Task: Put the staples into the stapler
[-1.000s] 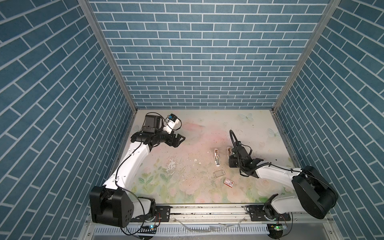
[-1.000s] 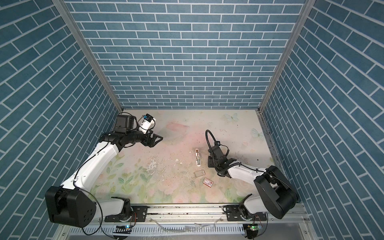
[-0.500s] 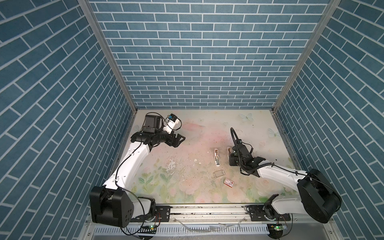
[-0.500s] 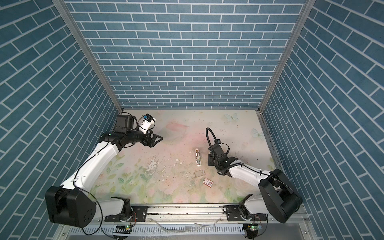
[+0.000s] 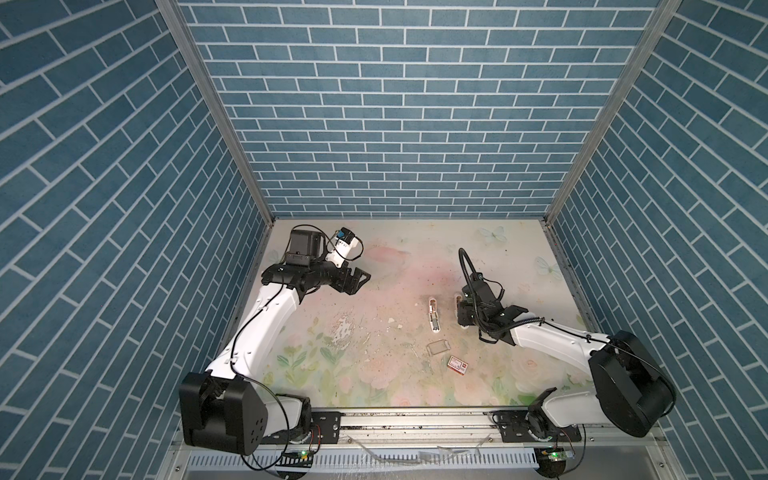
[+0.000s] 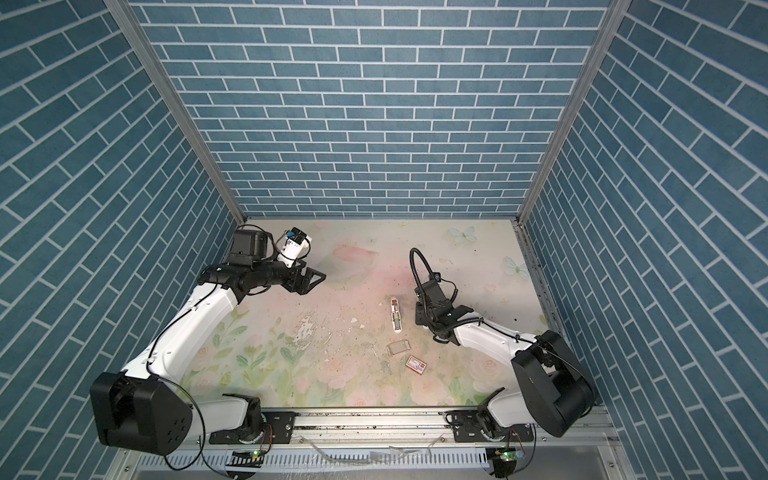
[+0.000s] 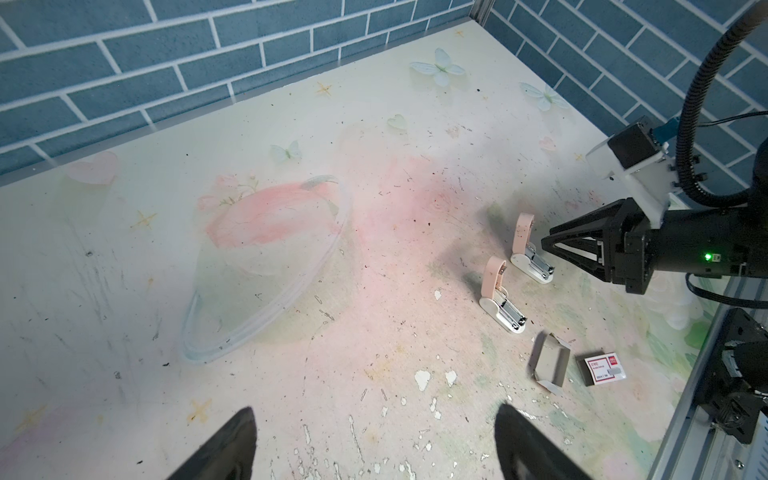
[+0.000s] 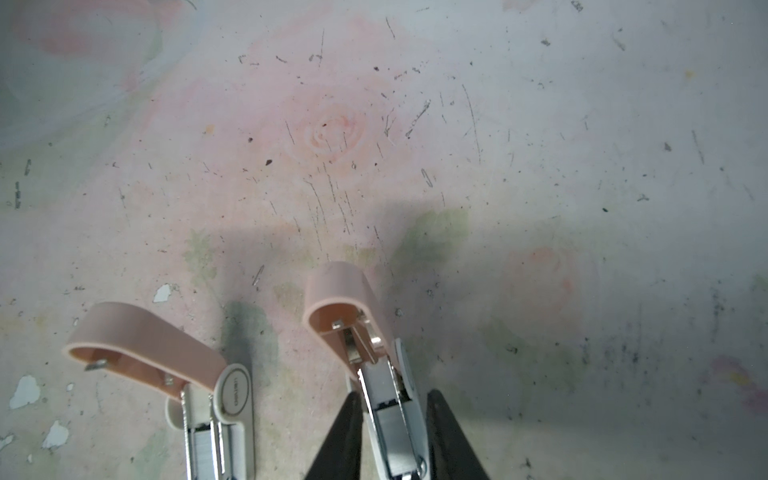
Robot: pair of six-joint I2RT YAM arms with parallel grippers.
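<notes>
Two small staplers with pink lids folded up stand side by side on the flowered table. My right gripper is part open just above the base of one stapler, a finger on each side of its metal channel. In both top views this gripper covers most of that stapler. A flat silvery-grey piece lies in the channel; I cannot tell whether it is staples. The second stapler stands free just beside it. My left gripper hangs open at the far left, holding nothing.
A clear little tray and a red-and-white box lie nearer the front rail than the staplers. A faded oval pattern is printed mid-table. Loose bits of wire and flaked paint dot the surface. Blue brick walls close three sides.
The right arm's elbow has swung slightly to the right while its gripper stays at the stapler. The left arm has not moved.
</notes>
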